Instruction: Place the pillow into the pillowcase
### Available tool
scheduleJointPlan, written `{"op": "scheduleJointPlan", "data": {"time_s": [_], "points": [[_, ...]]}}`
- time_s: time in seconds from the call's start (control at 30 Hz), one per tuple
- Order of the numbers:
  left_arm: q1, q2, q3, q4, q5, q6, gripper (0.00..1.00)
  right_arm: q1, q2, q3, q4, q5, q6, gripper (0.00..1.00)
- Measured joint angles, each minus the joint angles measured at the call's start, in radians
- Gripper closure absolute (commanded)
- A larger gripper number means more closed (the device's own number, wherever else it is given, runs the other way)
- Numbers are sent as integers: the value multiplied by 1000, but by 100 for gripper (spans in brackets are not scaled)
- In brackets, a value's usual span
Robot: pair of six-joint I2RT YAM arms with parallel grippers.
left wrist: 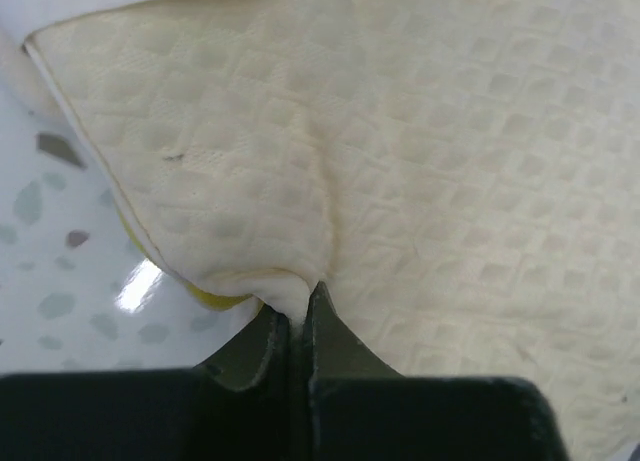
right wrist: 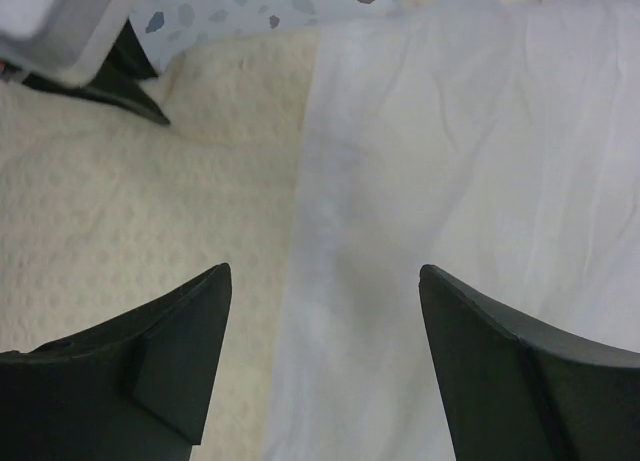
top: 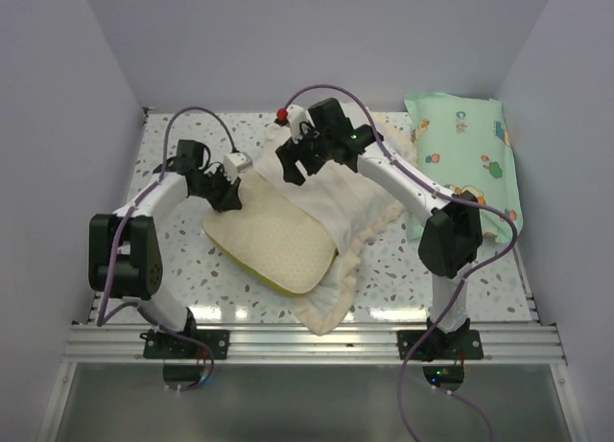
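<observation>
**Left fingers pinch the pillow's edge; right fingers stand open over the pillowcase**

On the left of the speckled bench [top: 182, 260], the left fingers [top: 228, 197] reach down to the far left end of the pillow [top: 273, 241]. The left wrist view shows the left fingers [left wrist: 300, 316] pressed together on a small raised fold of the pillow's [left wrist: 450, 181] quilted cream cloth, right at its edge. A strip of brighter yellow shows just beneath that edge. The speckled bench [left wrist: 60, 281] lies bare to the left of the fold.

The pillow lies flat, left of centre and slanting toward the near edge. Its left and near parts rest on the bench. Its far right side meets the pillowcase [top: 355, 207], which is spread pale side up across the middle, with ruffled trim along its right and near edges. Most of the pillow lies in plain sight, outside the case. Whether its far right edge is tucked under the cloth cannot be told.

Further right, the right fingers [top: 293, 169] hang above the pillowcase's far part. In the right wrist view the right fingers [right wrist: 180, 351] stand wide apart and hold nothing. Below them the pillow [right wrist: 130, 201] lies to the left and the smooth white pillowcase [right wrist: 450, 181] to the right.

At the far right, a mint-green pillow [top: 470, 164] lies along the bench's edge, just beside the ruffled trim.
</observation>
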Motion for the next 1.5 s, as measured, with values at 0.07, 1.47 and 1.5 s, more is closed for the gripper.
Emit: {"op": "scheduleJointPlan", "data": {"time_s": [0.07,1.47,1.5], "points": [[-62,-46,-29,14,39,-34,100,28,1,9,4,47,-20,20],[-52,-121,-223,228,250,-317,100,89,130,-178,354,237,-117,100],[-47,-119,-224,249,268,-350,100,89,130,-173,351,197,-101,100]]}}
